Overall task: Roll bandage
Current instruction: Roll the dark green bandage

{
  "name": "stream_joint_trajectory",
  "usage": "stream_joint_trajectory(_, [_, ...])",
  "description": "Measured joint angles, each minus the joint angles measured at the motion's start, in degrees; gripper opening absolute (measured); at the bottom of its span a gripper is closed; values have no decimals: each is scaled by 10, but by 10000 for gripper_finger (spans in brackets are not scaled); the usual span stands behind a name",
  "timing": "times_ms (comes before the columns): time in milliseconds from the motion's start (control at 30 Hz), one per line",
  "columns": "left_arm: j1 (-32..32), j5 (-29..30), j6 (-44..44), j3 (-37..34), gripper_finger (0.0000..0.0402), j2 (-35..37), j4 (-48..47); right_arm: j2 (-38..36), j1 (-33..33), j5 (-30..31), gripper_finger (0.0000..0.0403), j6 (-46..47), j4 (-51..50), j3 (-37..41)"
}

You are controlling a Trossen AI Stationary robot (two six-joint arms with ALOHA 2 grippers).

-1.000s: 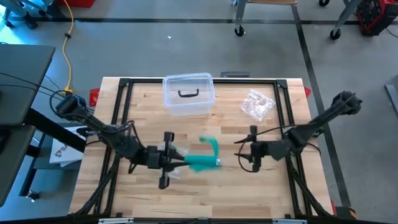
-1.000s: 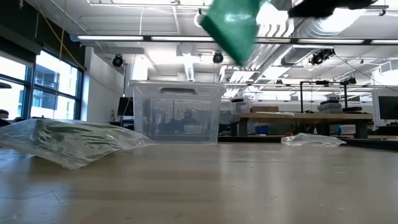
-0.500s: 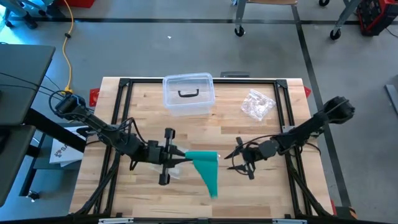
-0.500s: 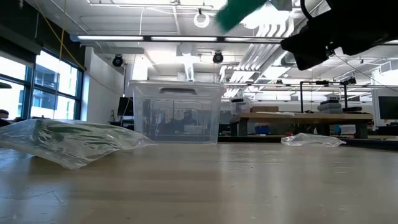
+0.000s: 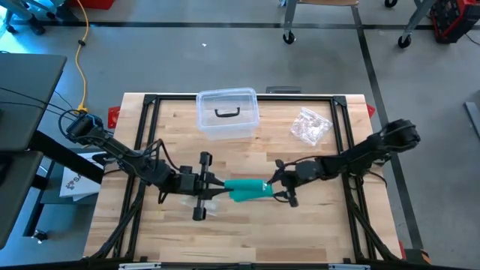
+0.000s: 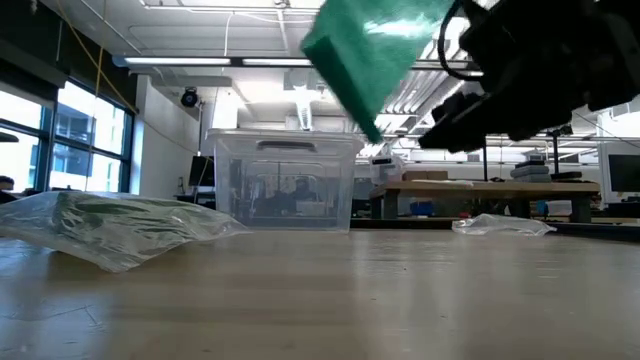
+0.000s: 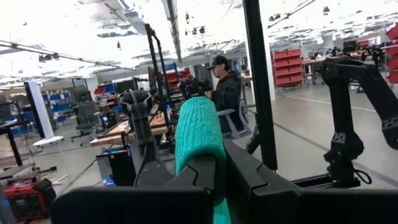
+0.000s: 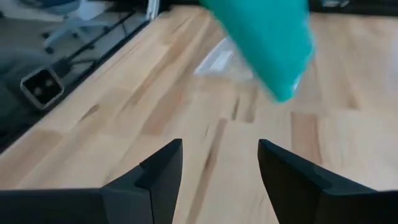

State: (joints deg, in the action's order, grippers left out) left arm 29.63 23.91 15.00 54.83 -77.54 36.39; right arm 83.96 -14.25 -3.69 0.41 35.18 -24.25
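Left hand (image 5: 215, 186) clamps one end of the soft teal fabric bandage (image 5: 247, 188) above the worktop (image 5: 315, 232). Right hand (image 5: 277, 185), fingers apart, nears its free end. Light and limp, it likely needs holding at both ends.

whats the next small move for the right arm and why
Probably ease the right gripper forward and close on the free end of the green bandage. Its fingers are open beside that end, while the left gripper is shut on the other end.

Bare table (image 5: 315, 225) fills the strip below the grippers. The upper centre holds a clear box (image 5: 227, 113), the upper right a crumpled wrapper (image 5: 310, 125); both arms span mid-frame.
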Motion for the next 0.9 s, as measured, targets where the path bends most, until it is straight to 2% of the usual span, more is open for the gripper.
stream_joint_trajectory(100, [0,9,1,0,8,0,12,27,14,-10,199,-3,20,0])
stream_joint_trajectory(233, [-3,12,1,0,9,0,28,73,5,-43,199,9,116,0])
stream_joint_trajectory(367, [-9,12,1,0,9,0,35,103,-9,-46,199,11,204,0])
stream_joint_trajectory(667, [-24,12,0,0,9,0,51,114,-1,-63,197,41,345,-1])
stream_joint_trajectory(900, [-24,12,5,0,9,0,78,114,13,-63,167,51,365,-6])
